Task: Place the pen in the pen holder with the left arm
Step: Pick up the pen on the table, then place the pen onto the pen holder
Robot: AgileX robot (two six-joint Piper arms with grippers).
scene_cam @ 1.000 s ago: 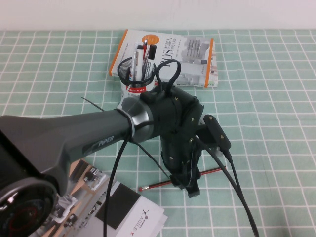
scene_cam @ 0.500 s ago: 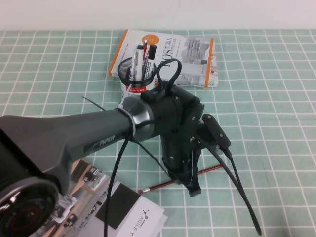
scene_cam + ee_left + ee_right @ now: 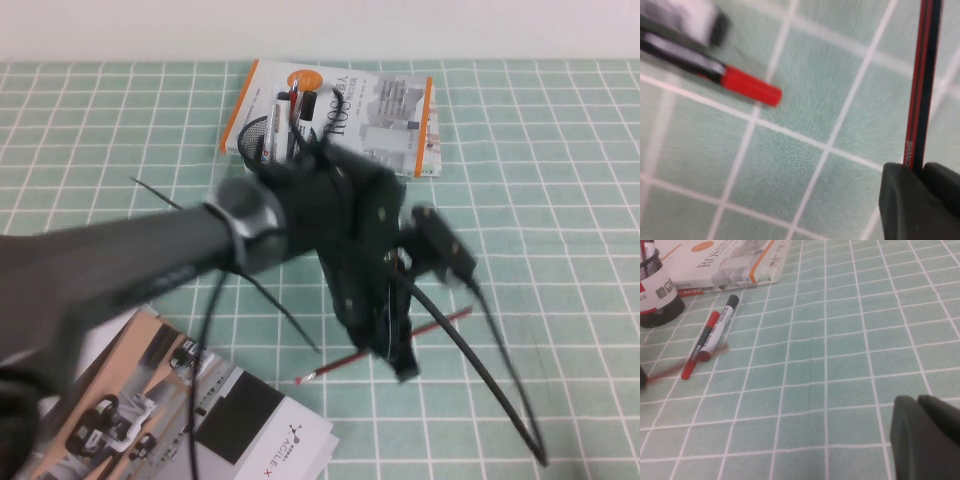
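My left gripper [image 3: 400, 362] is shut on the pen [image 3: 335, 367], a thin dark red stick with black stripes, near its middle. The pen slants across the green checked cloth in the high view. In the left wrist view the pen [image 3: 922, 85] runs out from between my closed black fingers [image 3: 902, 200]. The black mesh pen holder [image 3: 262, 140] stands at the back, partly hidden by my left arm, with several pens in it. It also shows in the right wrist view [image 3: 655, 295]. My right gripper [image 3: 921, 402] is shut and empty above the cloth.
An orange and white book [image 3: 370, 110] lies behind the holder. A booklet [image 3: 200, 410] lies at the front left. A red-capped marker [image 3: 750, 89] and a black-capped white marker [image 3: 722, 317] lie on the cloth near the holder.
My left arm is moving and blurred. The pen has shifted a little to the right and slants more steeply, its right end raised.
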